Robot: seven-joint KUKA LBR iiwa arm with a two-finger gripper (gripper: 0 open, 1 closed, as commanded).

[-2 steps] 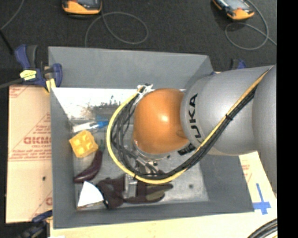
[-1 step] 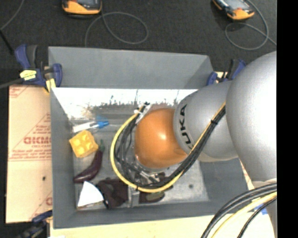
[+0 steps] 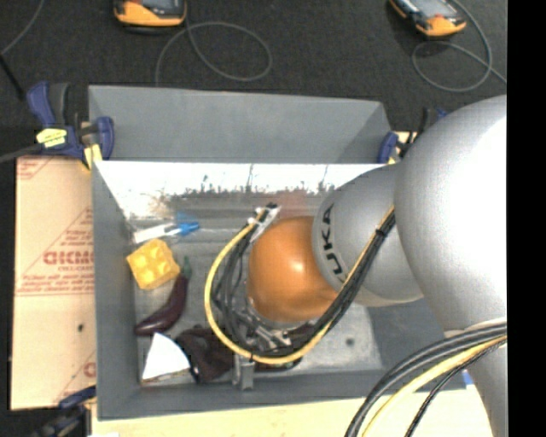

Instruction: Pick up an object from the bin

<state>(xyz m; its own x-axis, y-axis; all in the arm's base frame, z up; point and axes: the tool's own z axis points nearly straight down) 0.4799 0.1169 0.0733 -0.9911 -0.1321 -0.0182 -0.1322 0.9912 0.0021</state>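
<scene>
Yellow block (image 3: 153,263), purple aubergine (image 3: 167,309), blue-capped pen (image 3: 167,230), white wedge (image 3: 164,359), dark lump (image 3: 205,352): one each. Gripper (image 3: 246,369) sits low by the bin's (image 3: 113,341) near wall, just beside the dark lump; whether apart or together, I cannot tell.

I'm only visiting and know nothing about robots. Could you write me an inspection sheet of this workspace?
Surface: grey metal bin, its far wall scuffed.
Job's things: yellow block, purple aubergine, white scrap, dark lump and blue-and-white pen, all in the bin's left part.
Clutter: nothing seen.
Gripper: gripper low by the near wall, beside the dark lump, below the arm's orange cover; a hold cannot be told.
Cables: yellow and black loops round the orange cover; thin cables on the floor.
Surroundings: dark floor; two orange-and-black devices beyond the bin.
</scene>
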